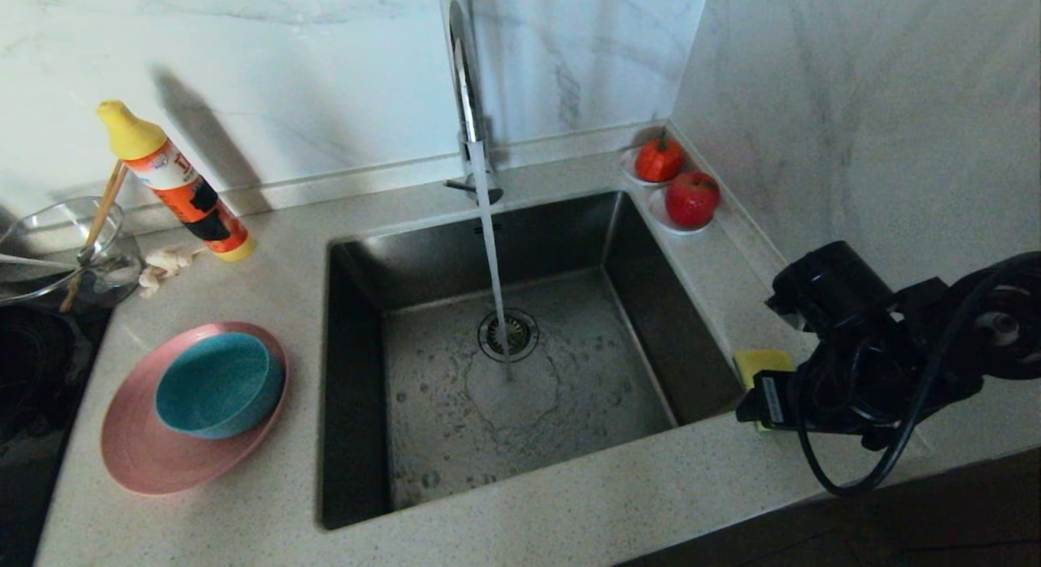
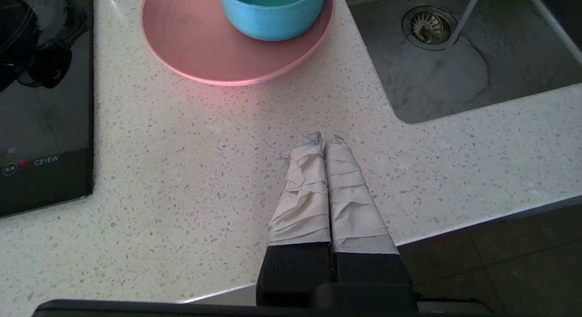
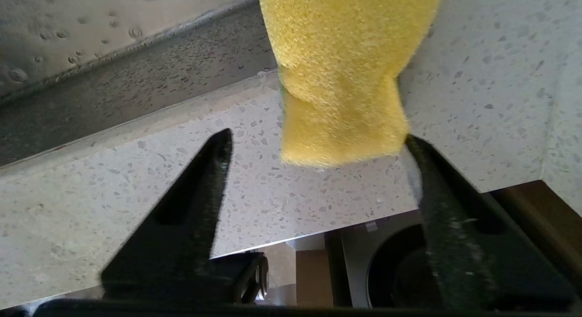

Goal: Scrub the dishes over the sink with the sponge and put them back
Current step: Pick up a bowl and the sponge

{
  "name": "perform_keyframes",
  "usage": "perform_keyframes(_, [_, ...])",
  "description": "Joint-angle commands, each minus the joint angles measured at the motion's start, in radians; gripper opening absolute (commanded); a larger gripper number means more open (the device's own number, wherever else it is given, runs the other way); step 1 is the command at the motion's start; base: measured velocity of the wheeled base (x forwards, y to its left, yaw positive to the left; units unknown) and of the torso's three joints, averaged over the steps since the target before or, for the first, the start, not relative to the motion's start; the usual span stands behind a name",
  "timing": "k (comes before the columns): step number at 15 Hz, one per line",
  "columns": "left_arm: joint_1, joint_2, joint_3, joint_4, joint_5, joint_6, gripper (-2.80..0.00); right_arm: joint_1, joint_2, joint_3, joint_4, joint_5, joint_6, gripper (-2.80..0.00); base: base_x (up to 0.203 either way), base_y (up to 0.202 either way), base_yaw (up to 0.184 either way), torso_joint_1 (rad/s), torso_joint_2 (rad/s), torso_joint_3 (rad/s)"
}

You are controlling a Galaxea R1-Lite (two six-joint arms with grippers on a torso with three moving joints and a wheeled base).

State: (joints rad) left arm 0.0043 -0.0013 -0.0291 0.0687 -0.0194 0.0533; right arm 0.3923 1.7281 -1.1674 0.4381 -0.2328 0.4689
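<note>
The yellow sponge (image 1: 760, 362) (image 3: 345, 80) lies on the counter just right of the sink (image 1: 651, 290). My right gripper (image 3: 317, 136) hangs over it, open, with the sponge's near end between the fingertips and close against one of them. Left of the sink, the teal bowl (image 1: 215, 384) (image 2: 273, 12) sits in the pink plate (image 1: 154, 453) (image 2: 218, 53). The brown chopsticks (image 1: 102, 217) lean in a glass bowl (image 1: 57, 242) at the far left. My left gripper (image 2: 324, 137) is shut and empty above the counter's front edge, near the plate.
Water runs from the chrome tap (image 1: 463, 79) onto the drain strainer (image 1: 508, 333). An orange bottle with a yellow cap (image 1: 175, 185) leans by the back wall. Two saucers with red fruit (image 1: 675, 185) fill the back right corner. A black hob (image 2: 41, 103) lies at the left.
</note>
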Motion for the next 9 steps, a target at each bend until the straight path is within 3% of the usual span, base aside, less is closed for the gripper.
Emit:
perform_keyframes(1, [0.0,0.0,0.0,0.0,0.001,0.0,-2.8,-0.001,0.012,-0.001,0.002,0.0,0.005,0.0,0.0,0.0,0.0,0.0,0.0,0.0])
perform_keyframes(9, [0.0,0.0,0.0,0.0,0.0,0.0,-2.8,0.006,-0.007,-0.005,0.01,0.001,0.004,0.0,0.0,0.0,0.0,0.0,0.0,0.0])
